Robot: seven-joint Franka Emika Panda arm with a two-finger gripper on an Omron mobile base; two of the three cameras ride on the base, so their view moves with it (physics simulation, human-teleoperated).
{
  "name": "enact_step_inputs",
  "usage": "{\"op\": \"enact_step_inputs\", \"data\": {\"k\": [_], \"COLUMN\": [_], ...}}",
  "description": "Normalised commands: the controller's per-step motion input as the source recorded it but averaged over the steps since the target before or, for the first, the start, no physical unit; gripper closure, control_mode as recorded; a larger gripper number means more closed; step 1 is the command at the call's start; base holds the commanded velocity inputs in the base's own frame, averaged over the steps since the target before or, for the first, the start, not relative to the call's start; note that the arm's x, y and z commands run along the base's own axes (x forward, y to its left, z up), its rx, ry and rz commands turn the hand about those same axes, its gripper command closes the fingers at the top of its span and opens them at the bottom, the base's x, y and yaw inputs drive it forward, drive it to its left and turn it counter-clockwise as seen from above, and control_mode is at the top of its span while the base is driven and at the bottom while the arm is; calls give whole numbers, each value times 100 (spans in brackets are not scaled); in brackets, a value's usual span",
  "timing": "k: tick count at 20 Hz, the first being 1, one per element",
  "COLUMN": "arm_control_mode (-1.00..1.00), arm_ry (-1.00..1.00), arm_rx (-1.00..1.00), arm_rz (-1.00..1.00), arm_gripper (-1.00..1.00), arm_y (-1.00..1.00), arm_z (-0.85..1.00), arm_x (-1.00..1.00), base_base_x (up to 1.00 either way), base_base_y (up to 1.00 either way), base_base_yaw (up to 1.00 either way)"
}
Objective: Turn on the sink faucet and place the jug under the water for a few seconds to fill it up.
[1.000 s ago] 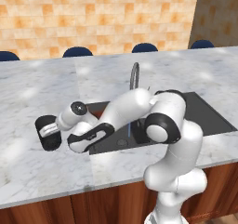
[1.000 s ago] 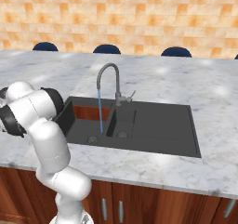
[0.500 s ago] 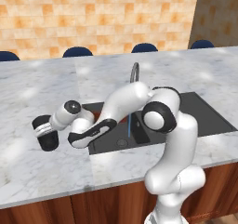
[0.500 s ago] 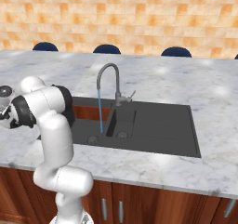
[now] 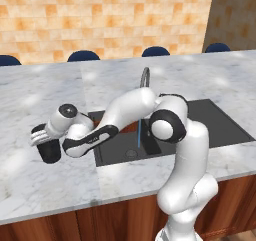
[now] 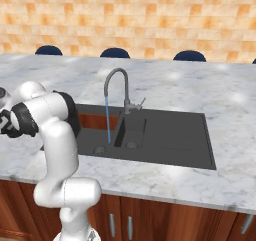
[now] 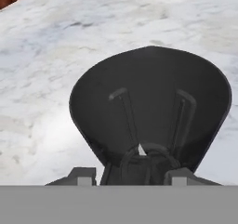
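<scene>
Over on the left side of the speckled grey-white marble counter, the two-finger claw on the white arm sits right at the small matte black cylindrical jug, which stands on the counter well to the left of the sink. From the left base camera the hand is pressed up against the jug's upper part, and the jug looks upright. From the hand camera the jug takes up most of the middle, a big dark rounded shape with its loop handle facing the camera and sitting right between the claw tips. So the fingers look open on either side of that handle, not clamped on the jug, though the tips themselves are mostly lost in the dark shapes at the bottom, so I can't swear how wide the gap is.

Moving out from there: marble counter all around the jug, pale and blotchy. To the right is the dark rectangular recessed sink basin with its drains at the bottom. The tall thin grey metal gooseneck faucet stands at the back edge of it, small side lever sticking out to the right. A thin straight light-blue stream of water drops from the spout down to the basin, so the tap is running.

Behind the counter is an orange and tan tiled wall, with the rounded dark blue chair backs poking up along the far edge.
</scene>
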Motion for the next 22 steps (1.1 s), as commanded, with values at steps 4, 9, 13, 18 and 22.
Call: {"op": "enact_step_inputs", "data": {"k": [4,9,13,18,22], "arm_control_mode": [-100,-100,-100,-100,-100], "arm_ry": [2,-14,-21,-23,-7], "arm_rx": [0,1,1,5,18], "arm_rz": [0,-12,-23,-35,-51], "arm_gripper": [100,100,100,100,100], "arm_y": [3,-1,-17,-42,-63], "arm_z": [-11,25,33,20,1], "arm_x": [-2,-27,-17,-8,-2], "base_base_x": [0,0,0,0,0], "base_base_y": [0,0,0,0,0], "base_base_yaw": [0,0,0,0,0]}}
